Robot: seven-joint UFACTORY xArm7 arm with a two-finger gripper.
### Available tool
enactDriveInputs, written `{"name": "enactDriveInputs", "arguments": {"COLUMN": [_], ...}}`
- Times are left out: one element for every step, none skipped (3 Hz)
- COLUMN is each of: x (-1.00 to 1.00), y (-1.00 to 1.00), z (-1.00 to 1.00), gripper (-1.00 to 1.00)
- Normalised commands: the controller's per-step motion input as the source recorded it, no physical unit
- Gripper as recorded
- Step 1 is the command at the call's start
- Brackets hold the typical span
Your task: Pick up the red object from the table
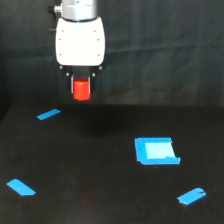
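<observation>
Around me the wide, flat, matte black table (100,165) carries only scraps of flat blue tape: a short slanted strip (48,114) toward the exterior view's left and nearest below me, another strip (21,187) at the near left, a third (191,196) at the near right, and a larger blue square patch (156,151) with a paler middle toward the right. None of them lies directly under my claw (81,85), and nothing stands between it and the table below. My housing (80,42) is smooth, glossy white and rounded, with a metallic collar above it that the top of the frame cuts off. From its underside two short dark fingers (72,80) come down, and between them sits the small, short, bright red-orange cylinder (81,91), narrower than the housing and plain-surfaced. My claw is closed narrowly around it, holding it up in the air against the dark cloth backdrop (165,50), well clear of the table. The cylinder's upper part is tucked between the fingers, and the fingers themselves blend into the dark background, so their exact outline and where they touch the cylinder are hard to make out.
</observation>
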Motion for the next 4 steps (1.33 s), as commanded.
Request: {"name": "enactDriveInputs", "arguments": {"x": [0.03,0.02,0.0,0.03], "y": [-0.04,-0.06,-0.1,-0.01], "z": [0.02,0.09,0.07,0.04], "gripper": [-1.0,-0.95,-1.0,-0.99]}}
